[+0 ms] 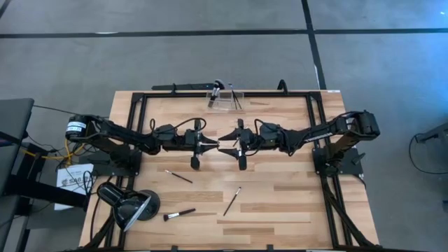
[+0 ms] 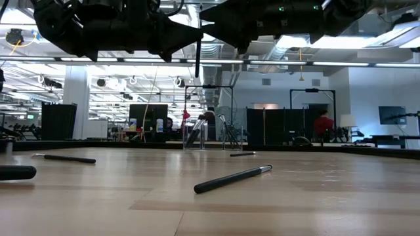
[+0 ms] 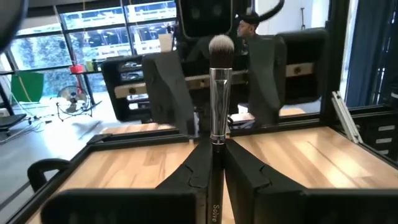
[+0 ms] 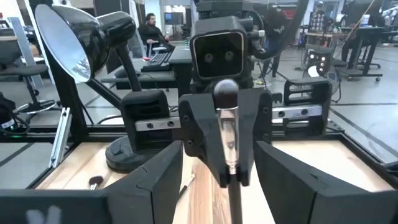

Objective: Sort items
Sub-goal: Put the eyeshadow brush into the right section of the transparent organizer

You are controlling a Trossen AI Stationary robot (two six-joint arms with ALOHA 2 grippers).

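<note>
The left gripper point(image 1: 208, 142) is pinching a makeup brush point(image 1: 225, 142) whose long axis is upright in front of the spread right gripper point(image 1: 231, 143) facing it mid-air.

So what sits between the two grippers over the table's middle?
A single makeup brush stands upright at the meeting fingertips in the high view. The left gripper is shut on its handle; the right gripper is open around its bristle end.
</note>
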